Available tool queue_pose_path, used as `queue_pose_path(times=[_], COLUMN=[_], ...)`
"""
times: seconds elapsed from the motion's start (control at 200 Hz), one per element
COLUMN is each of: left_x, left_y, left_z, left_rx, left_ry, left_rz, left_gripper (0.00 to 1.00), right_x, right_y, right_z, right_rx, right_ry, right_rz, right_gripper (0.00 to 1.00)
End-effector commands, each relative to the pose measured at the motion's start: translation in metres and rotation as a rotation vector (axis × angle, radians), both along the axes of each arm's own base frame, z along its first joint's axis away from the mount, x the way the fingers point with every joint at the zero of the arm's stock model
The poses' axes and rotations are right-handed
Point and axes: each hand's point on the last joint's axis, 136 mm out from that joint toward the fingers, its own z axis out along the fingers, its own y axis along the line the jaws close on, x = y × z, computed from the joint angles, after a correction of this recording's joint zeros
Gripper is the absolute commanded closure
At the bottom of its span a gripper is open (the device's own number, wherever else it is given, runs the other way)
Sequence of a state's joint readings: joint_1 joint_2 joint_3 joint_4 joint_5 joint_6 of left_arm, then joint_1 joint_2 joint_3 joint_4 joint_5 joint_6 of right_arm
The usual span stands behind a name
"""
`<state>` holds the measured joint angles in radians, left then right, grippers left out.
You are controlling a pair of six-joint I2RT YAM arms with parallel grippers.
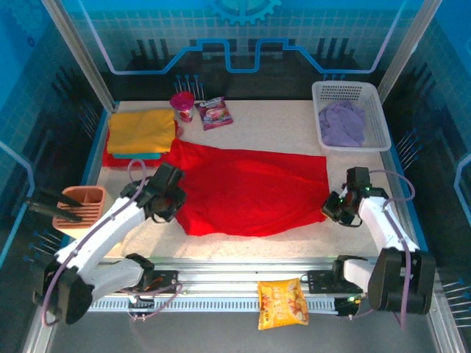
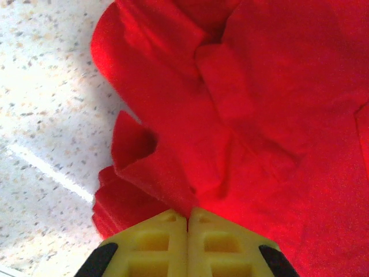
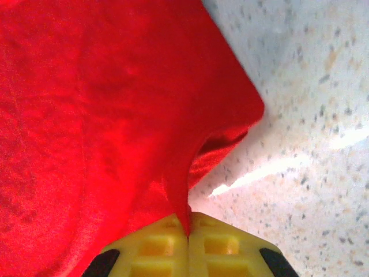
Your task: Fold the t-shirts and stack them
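A bright red t-shirt [image 1: 250, 190] lies spread across the middle of the table. My left gripper [image 1: 174, 200] is shut on its left edge; in the left wrist view the yellow fingers [image 2: 167, 236] pinch a fold of the red cloth [image 2: 242, 115]. My right gripper [image 1: 333, 209] is shut on the shirt's right edge, and the right wrist view shows a red fold [image 3: 115, 115] drawn between the fingers [image 3: 213, 239]. A folded mustard yellow t-shirt [image 1: 140, 130] rests on a teal one [image 1: 146, 155] at the back left. A pale lilac t-shirt [image 1: 343, 123] lies crumpled in the basket.
The white lattice basket [image 1: 383, 125] stands at the back right. A pink cup [image 1: 182, 105] and a small snack packet [image 1: 215, 112] sit at the back. An orange holder [image 1: 82, 209] stands at the left edge. An orange-yellow snack bag [image 1: 282, 303] lies on the front rail.
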<state>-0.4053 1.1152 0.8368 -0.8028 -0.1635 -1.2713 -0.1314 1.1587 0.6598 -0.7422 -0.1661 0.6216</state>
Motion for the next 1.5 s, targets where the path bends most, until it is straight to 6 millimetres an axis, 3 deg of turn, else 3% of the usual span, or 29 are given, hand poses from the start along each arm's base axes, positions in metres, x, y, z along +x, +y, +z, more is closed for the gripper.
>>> queue_pose_path(times=[0.0, 0.075, 0.215, 0.25, 0.355, 0.455, 0.555, 0.73, 0.88, 1.126, 1.496], left_x=[0.036, 0.061, 0.093, 0.096, 0.096, 0.083, 0.052, -0.001, -0.025, -0.039, -0.028], left_y=[-0.012, -0.020, -0.035, -0.035, -0.027, -0.020, -0.008, -0.012, -0.008, -0.016, -0.018], left_z=[0.011, 0.009, -0.005, -0.007, -0.003, 0.005, 0.001, -0.023, -0.040, -0.082, -0.103], left_rx=[-0.005, -0.011, -0.034, -0.031, -0.007, -0.010, 0.020, -0.071, -0.104, -0.074, -0.052], left_ry=[-0.034, -0.028, 0.007, 0.020, 0.022, 0.032, 0.073, 0.056, 0.007, 0.008, -0.123], left_rz=[-0.063, -0.084, -0.159, -0.182, -0.263, -0.367, -0.387, -0.366, -0.305, -0.300, -0.249], left_gripper=[1.00, 1.00, 0.48, 0.44, 0.41, 0.41, 0.41, 0.40, 0.53, 0.52, 0.54], right_x=[0.015, 0.022, 0.028, 0.029, 0.030, 0.032, 0.033, 0.034, 0.032, 0.032, 0.032], right_y=[-0.005, -0.006, -0.009, -0.008, -0.009, -0.011, -0.008, -0.003, 0.000, 0.001, 0.006], right_z=[0.000, -0.009, -0.023, -0.025, -0.024, -0.021, -0.020, -0.022, -0.022, -0.018, -0.017], right_rx=[0.000, 0.018, 0.032, 0.036, 0.035, 0.031, 0.052, 0.077, 0.092, 0.099, 0.133], right_ry=[0.003, 0.016, 0.035, 0.033, 0.022, 0.013, 0.002, -0.008, -0.011, -0.018, -0.025], right_rz=[0.057, 0.063, 0.062, 0.063, 0.077, 0.089, 0.089, 0.094, 0.106, 0.109, 0.116], right_gripper=[1.00, 1.00, 1.00, 1.00, 1.00, 1.00, 1.00, 1.00, 1.00, 1.00, 1.00])
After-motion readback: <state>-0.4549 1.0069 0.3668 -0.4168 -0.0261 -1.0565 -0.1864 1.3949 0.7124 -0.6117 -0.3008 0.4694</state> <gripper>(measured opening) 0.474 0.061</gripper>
